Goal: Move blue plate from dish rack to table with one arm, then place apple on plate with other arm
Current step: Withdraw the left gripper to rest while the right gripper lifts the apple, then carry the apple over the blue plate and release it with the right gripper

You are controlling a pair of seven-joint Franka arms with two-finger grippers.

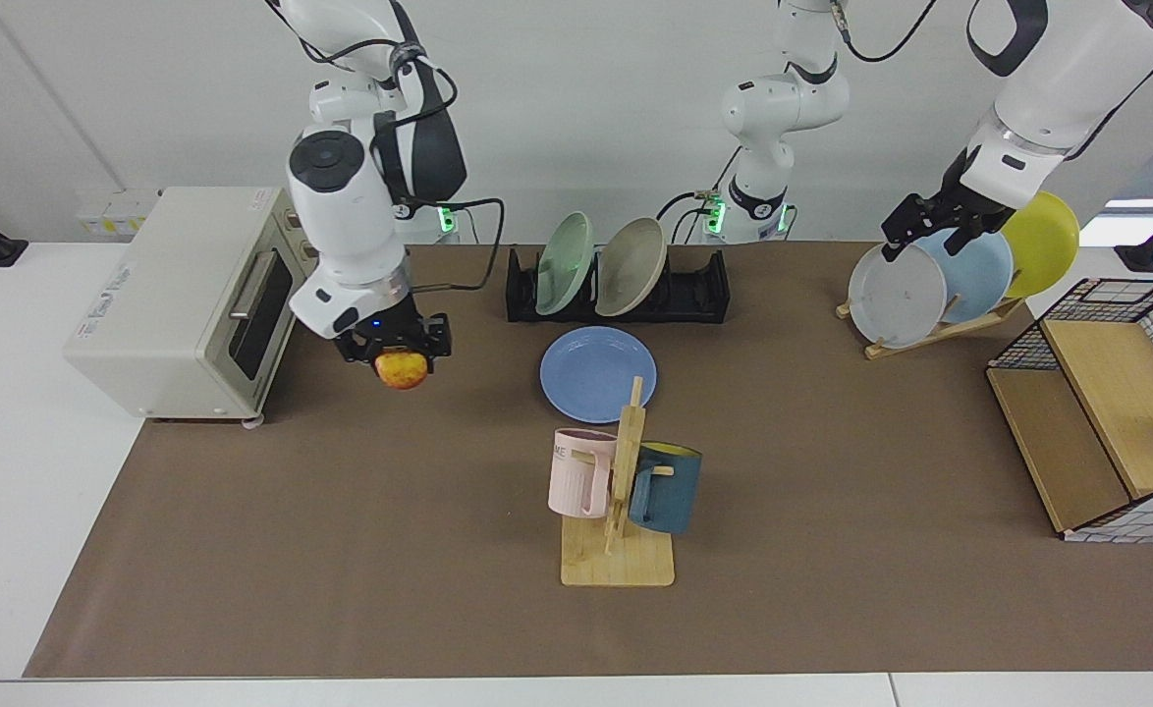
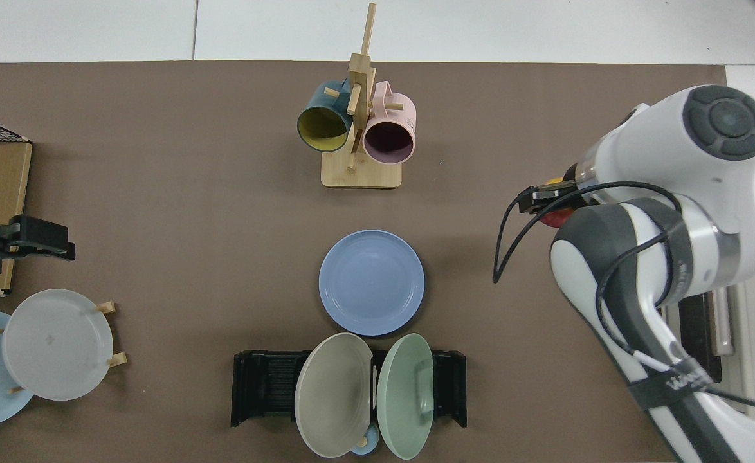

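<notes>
The apple (image 1: 401, 369) hangs pinched in my right gripper (image 1: 397, 358), fingers closed on its sides, lifted clear of the table (image 1: 341, 550) beside the toaster oven (image 1: 179, 295) so I can carry it over to the blue plate (image 1: 597, 373), which lies flat in front of the dish rack (image 1: 704, 290). My left gripper (image 1: 930, 228) waits with fingers apart above the wooden plate rack (image 1: 940, 329). The pink mug (image 1: 579, 471) shows the letters "ME"; the toaster's label I can't read.

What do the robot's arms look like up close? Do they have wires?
Both arms are glossy white with dark grey joint bands and round grey caps. Black cables loop along the outside. The right end effector and the left end effector are small and black, with two fingers. Green lights glow at the bases, and a blue light shows by the right wrist.
</notes>
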